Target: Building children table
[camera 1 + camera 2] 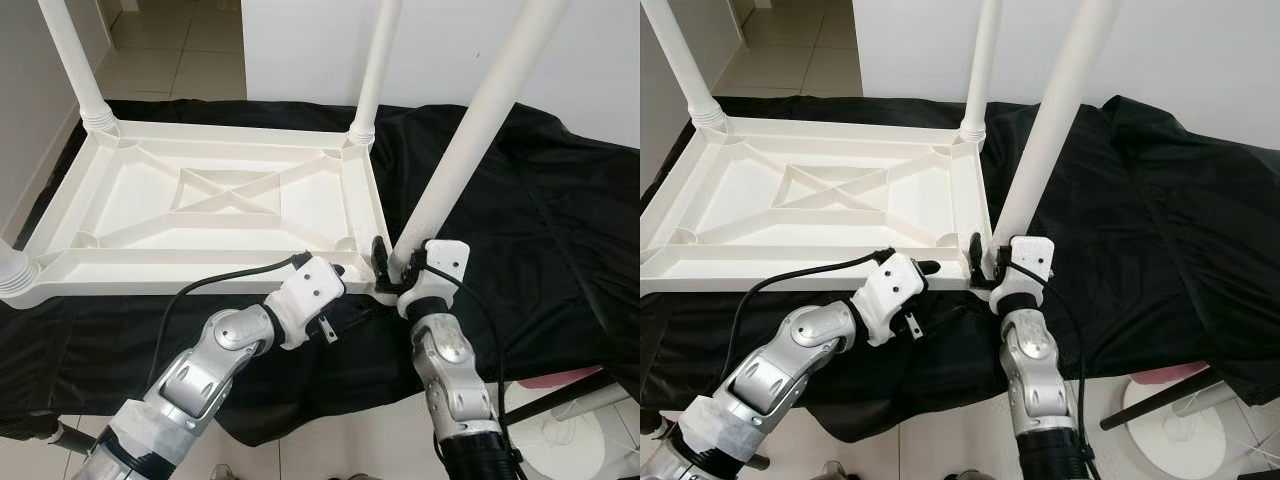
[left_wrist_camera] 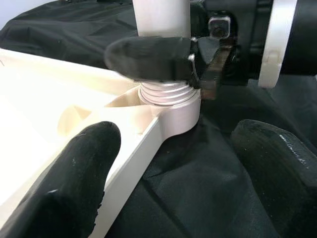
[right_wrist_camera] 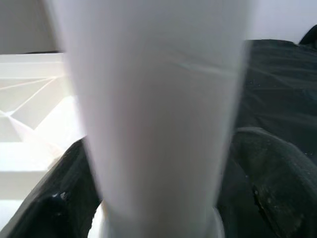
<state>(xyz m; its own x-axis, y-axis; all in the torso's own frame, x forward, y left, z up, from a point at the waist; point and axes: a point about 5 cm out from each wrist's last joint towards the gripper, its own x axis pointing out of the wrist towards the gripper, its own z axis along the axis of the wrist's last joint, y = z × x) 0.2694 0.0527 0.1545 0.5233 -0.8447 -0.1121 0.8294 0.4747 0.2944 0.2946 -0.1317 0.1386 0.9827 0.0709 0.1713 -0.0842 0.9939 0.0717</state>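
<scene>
A white plastic table top (image 1: 180,275) lies upside down on a black cloth. White legs stand at its far left corner (image 1: 75,60), its far right corner (image 1: 375,70) and its near left corner (image 1: 15,265). A fourth leg (image 1: 470,130) rises tilted from the near right corner socket (image 2: 171,106). My right gripper (image 1: 390,262) is shut on this leg just above its threaded base, its fingers (image 3: 267,188) on either side. My left gripper (image 2: 173,168) is open beside that corner, straddling the table's rim, one finger (image 2: 74,183) over the inside and the other over the cloth.
The black cloth (image 1: 540,210) covers the low surface under the table and hangs over its front edge. A white round stand base (image 1: 560,430) and something pink (image 1: 560,378) sit on the tiled floor at the lower right. A white wall rises behind.
</scene>
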